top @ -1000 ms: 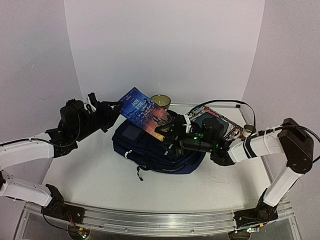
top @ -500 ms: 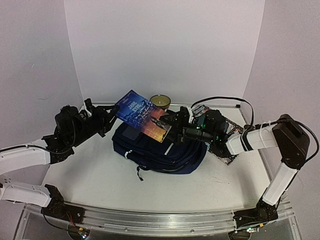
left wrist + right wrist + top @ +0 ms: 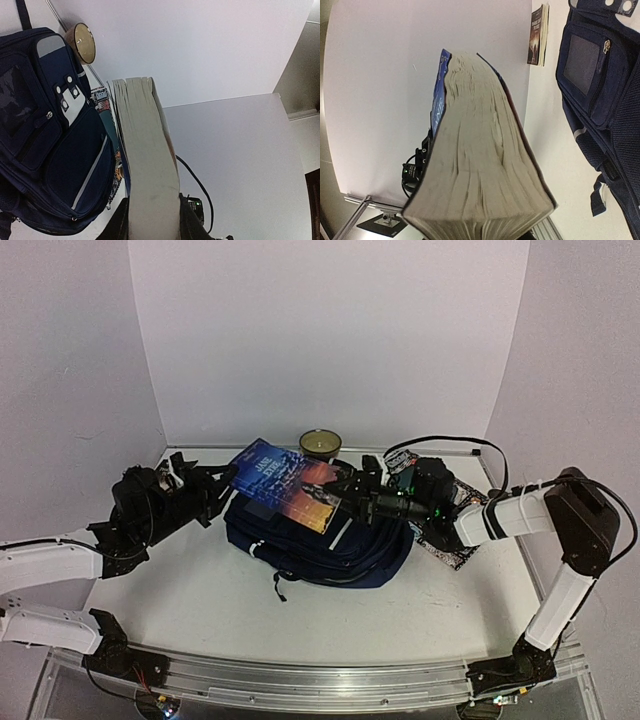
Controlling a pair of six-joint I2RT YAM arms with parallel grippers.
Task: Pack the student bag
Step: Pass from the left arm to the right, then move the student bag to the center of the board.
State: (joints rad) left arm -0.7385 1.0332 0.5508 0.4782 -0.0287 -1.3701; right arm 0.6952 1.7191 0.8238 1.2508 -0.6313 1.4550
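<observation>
— Closing done on the right: the right tool [image 3: 347, 490] stood wide beside the book's corner a second ago; now its jaws look drawn in on that end of the book [image 3: 285, 478], with the page edge filling its wrist view
— Left tool [image 3: 152, 226]?
— Unchanged. Its fingers [image 3: 120, 220] pinch the other end, parted only by the book's thickness. The book hangs tilted between the two
— Bag?
— The student bag [image 3: 320, 545] lies flat on the table [image 3: 190, 590], right under the book. No open compartment shows from here
— Meaning?
— A two-handed hold, I judge. It's steadier for lowering the book onto the closed bag
</observation>
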